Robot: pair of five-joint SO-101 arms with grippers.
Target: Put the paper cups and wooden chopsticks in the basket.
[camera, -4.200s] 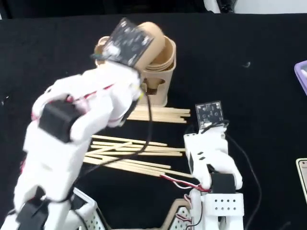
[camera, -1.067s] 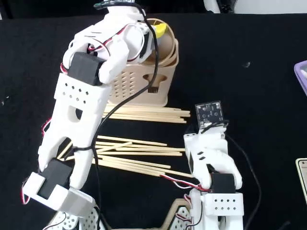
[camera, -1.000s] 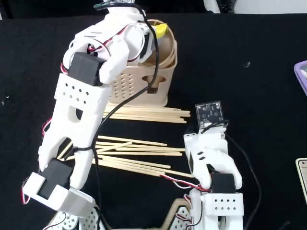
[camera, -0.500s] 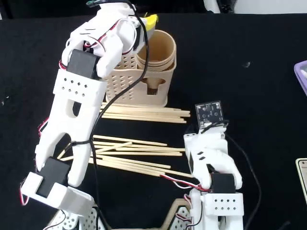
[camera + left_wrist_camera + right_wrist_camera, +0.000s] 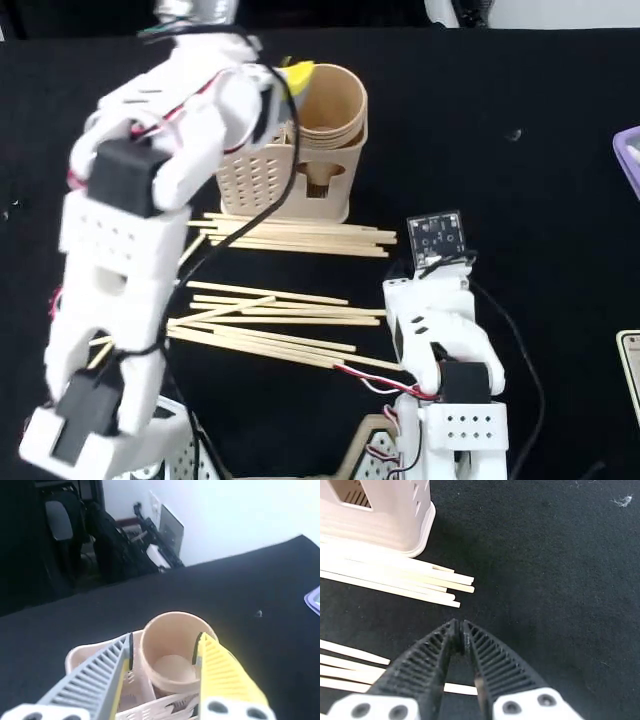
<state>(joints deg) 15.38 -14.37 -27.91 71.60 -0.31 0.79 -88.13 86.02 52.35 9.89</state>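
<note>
Stacked paper cups (image 5: pixel 328 103) stand upright in the right end of the beige basket (image 5: pixel 262 178). My left gripper (image 5: pixel 290 84) hangs open just above the cups' rim, holding nothing. From its wrist, the top cup (image 5: pixel 172 654) lies below the grey and yellow fingers (image 5: pixel 216 665) of that gripper (image 5: pixel 165 640), and the basket (image 5: pixel 85 654) sits beside it. Wooden chopsticks lie on the black table, one bundle (image 5: pixel 300 236) against the basket's front and a looser pile (image 5: pixel 270 320) nearer the arms. My right gripper (image 5: pixel 458 628) is shut and empty, low over the table near the chopsticks (image 5: pixel 405 577) and the basket (image 5: pixel 380 515).
The right arm (image 5: pixel 440 340) stands folded near the front edge. A purple object (image 5: pixel 630 160) and a pale item (image 5: pixel 630 370) poke in at the right edge. Black tabletop stretches to the right of the basket.
The left arm, which held a cup over the basket, set it in the stack, let go and lifted back to the left. The right arm has not moved.
</note>
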